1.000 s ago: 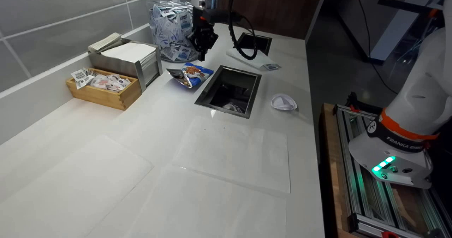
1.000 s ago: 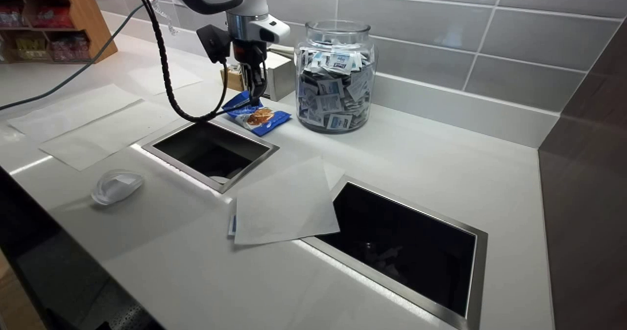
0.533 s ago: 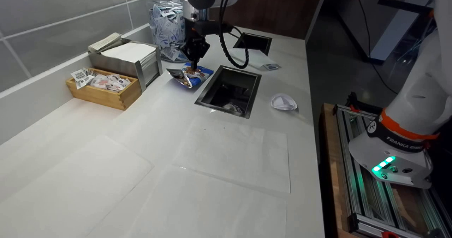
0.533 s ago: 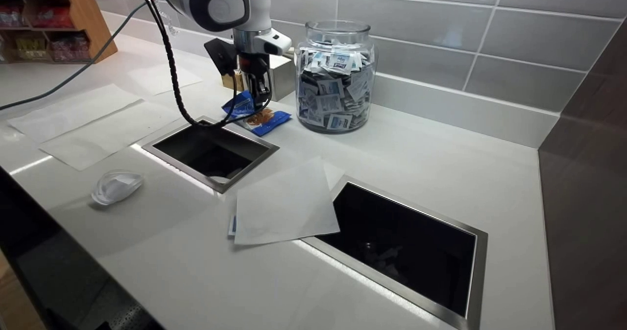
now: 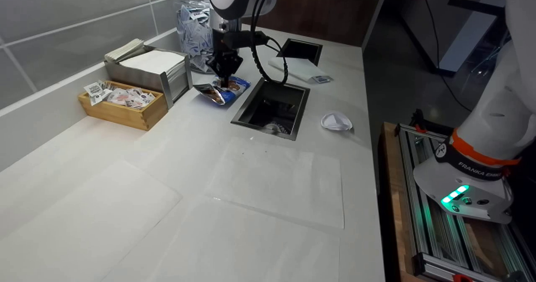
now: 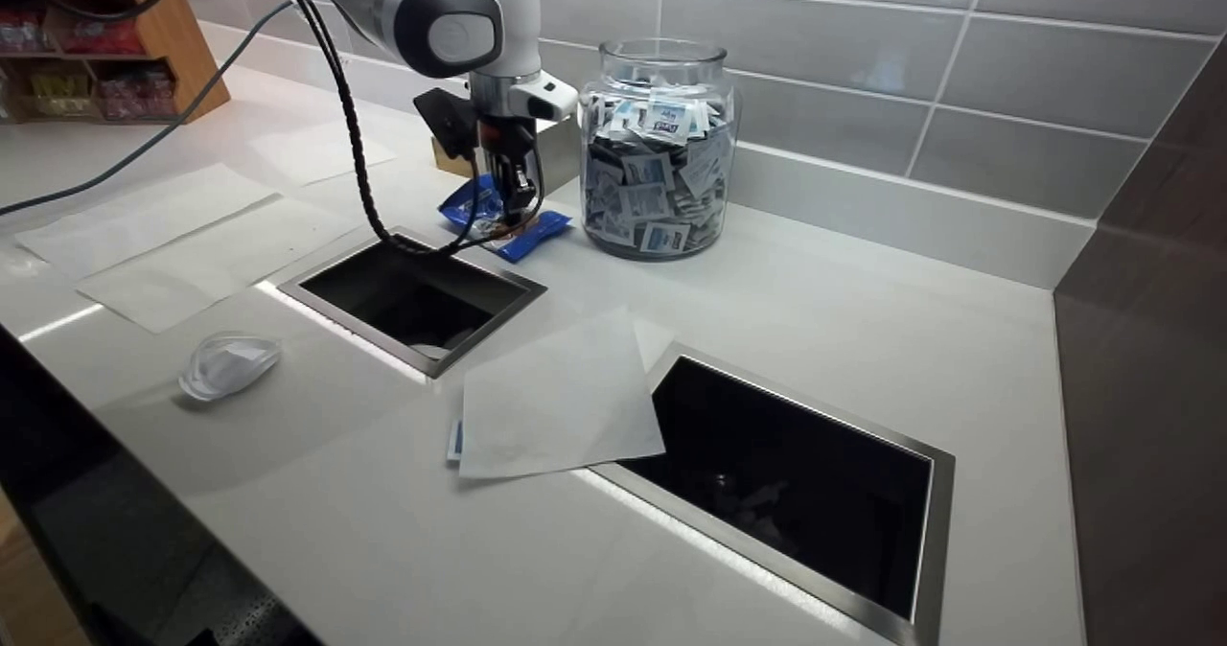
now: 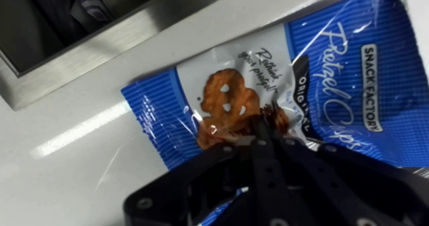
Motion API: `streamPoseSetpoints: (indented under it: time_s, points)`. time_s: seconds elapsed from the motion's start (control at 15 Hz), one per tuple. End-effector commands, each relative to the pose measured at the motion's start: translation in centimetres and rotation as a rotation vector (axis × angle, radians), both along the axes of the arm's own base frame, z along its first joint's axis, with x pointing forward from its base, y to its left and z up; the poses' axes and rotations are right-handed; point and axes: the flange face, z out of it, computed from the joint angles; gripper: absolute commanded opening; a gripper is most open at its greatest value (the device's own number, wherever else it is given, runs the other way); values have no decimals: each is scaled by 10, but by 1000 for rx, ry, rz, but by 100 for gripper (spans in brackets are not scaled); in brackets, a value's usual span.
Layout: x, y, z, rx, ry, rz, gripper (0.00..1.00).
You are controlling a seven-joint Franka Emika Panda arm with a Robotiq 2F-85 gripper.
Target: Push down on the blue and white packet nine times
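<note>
Jaws closed: one gripper [image 7: 265, 125] touches one blue and white packet [image 7: 285, 81], left of the nearer of two counter openings [image 5: 264, 129] in an exterior view; wrist view alone shows its lettering [image 7: 371, 88] legibly.

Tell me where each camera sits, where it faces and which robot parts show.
In an exterior view: above the counter, looking along it toward the brown panel; arm, hand and base show.
In an exterior view: above the counter, facing the tiled wall; arm and hand show, base doesn't.
Wrist view: on the arm's end, looking down on the pretzel packet; hand shows at the bottom.
Shared: jar in both exterior views; hand and pretzel packet in all three.
</note>
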Motion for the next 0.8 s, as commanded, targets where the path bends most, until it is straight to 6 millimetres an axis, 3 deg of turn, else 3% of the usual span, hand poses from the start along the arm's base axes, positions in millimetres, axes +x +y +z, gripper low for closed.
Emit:
streamPoseSetpoints:
  time_s: [0.0, 0.4, 0.73]
  points:
    - [8, 2, -13, -5, 11, 14, 0]
    - [1, 22, 18, -42, -20, 44, 0]
    - [5, 42, 27, -62, -28, 97, 0]
